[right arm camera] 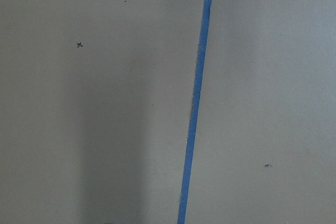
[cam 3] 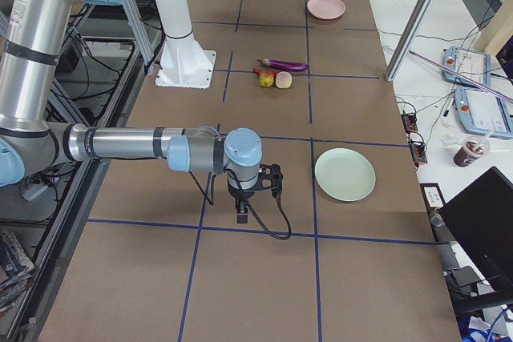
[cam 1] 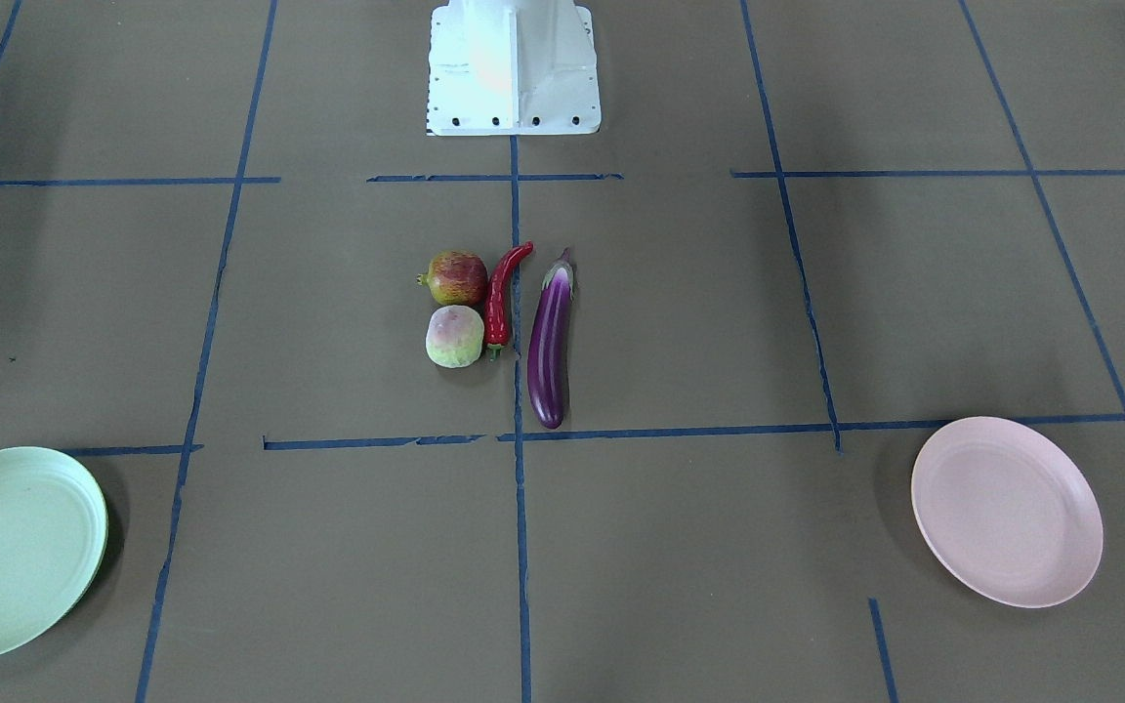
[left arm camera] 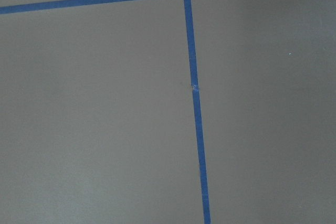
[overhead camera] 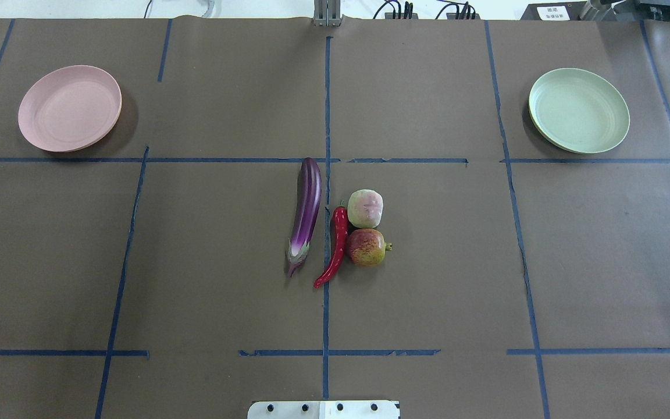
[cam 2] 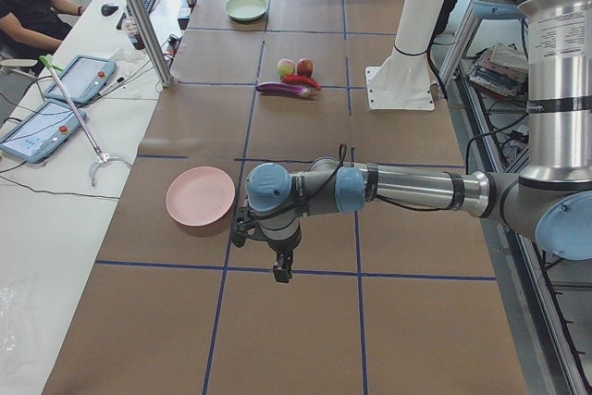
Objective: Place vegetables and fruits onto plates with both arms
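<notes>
There were two plates, two fruits, two vegetables and two arms. The pink plate sat far out on the robot's left and the mint green plate far out on its right. In the front view the green one was cut off by the frame edge.

All four pieces of produce lay bunched at the middle of the brown table, well apart from both plates. The purple eggplant lay lengthwise, with the red chili pepper just beside it. The chili lay against the pale green fruit and the red-and-yellow fruit, which touched each other.

Each arm reached out low over the table. The left gripper pointed down near the pink plate and the right gripper pointed down near the green one. Both showed only small and side-on, so I could not tell whether their fingers were spread or pressed together. The wrist cameras showed only brown paper and blue tape.
</notes>
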Action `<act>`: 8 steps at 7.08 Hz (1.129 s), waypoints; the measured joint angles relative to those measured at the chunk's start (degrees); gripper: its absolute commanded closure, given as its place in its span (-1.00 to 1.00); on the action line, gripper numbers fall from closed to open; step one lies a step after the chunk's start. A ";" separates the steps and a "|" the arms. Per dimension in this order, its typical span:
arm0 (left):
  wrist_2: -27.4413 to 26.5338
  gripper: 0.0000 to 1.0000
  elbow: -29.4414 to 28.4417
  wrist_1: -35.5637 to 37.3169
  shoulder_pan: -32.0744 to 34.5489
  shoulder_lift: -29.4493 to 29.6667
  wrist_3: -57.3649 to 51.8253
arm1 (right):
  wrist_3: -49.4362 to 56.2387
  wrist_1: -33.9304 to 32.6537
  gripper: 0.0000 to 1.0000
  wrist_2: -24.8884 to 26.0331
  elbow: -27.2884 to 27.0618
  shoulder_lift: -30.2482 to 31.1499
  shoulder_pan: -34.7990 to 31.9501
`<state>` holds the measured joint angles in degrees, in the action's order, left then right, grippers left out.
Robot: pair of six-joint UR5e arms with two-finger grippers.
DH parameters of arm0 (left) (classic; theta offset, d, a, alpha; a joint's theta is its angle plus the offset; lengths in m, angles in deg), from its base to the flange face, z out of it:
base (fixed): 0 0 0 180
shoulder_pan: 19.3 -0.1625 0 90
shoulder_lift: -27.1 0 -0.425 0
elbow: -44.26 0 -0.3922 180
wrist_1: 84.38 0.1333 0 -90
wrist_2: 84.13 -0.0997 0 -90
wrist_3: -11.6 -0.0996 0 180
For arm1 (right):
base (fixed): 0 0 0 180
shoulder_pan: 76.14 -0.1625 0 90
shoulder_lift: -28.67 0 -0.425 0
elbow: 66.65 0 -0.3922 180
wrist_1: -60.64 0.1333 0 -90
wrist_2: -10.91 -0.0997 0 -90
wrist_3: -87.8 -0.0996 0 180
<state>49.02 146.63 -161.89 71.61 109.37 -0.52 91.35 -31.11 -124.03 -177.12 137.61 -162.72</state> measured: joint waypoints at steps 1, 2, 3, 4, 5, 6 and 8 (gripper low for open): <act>-0.27 -1.00 0.04 -0.11 -0.13 0.04 -0.07 | 0.77 -0.01 -1.00 -0.04 0.07 0.08 -0.55; -0.33 -1.00 0.02 -0.21 -0.50 0.05 -0.19 | 1.35 0.01 -1.00 0.03 0.06 0.11 -1.16; -0.40 -1.00 0.05 -0.29 -0.95 -0.07 -0.25 | 1.44 0.05 -1.00 0.16 0.08 0.09 -1.43; -0.47 -1.00 0.05 -0.48 -1.18 -0.25 -0.20 | 1.18 0.07 -1.00 0.17 0.13 0.09 -1.52; -0.42 -1.00 0.11 -0.59 -1.28 -0.32 -0.09 | 1.02 0.20 -1.00 0.16 0.14 0.14 -1.52; -0.23 -1.00 0.54 -0.45 -1.31 -0.47 -0.04 | 0.94 0.46 -1.00 0.18 0.15 0.19 -1.51; 0.05 -1.00 0.83 -0.63 -1.38 -0.80 0.10 | 0.98 0.92 -1.00 0.10 0.62 0.28 -1.48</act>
<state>49.07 147.46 -162.52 70.23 108.57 -0.41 92.33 -30.18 -123.92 -176.51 137.89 -164.21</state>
